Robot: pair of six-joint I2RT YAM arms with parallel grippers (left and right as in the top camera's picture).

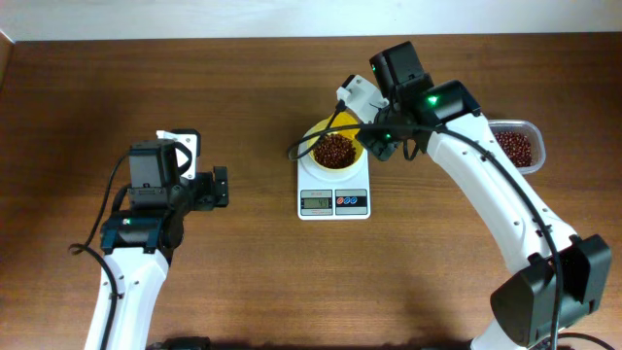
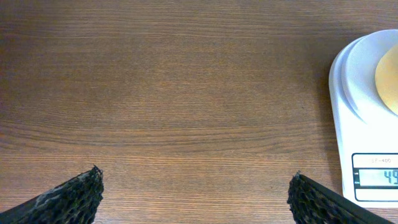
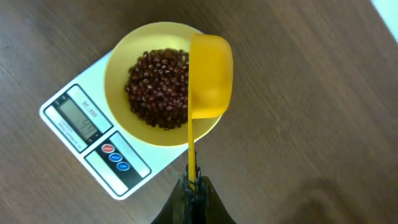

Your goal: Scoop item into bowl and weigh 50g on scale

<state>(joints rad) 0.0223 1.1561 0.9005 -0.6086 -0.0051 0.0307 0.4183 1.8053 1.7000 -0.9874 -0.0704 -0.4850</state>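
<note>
Scoop handle [image 3: 191,146] tight between right fingers [image 3: 214,208]; left fingers [image 2: 68,199] wide, apparently empty.

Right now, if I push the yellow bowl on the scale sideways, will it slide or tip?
It would probably slide, not tip: the bowl looks wide and shallow, with beans heaped low in its middle. Its smooth plastic on the smooth white scale likely grips little. Loose beans may shift.

On the scale [image 3: 149,158], the bowl [image 3: 115,74] holds beans [image 3: 158,87].

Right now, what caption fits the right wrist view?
Right gripper holds a yellow scoop over the bowl of beans on the scale.
</note>
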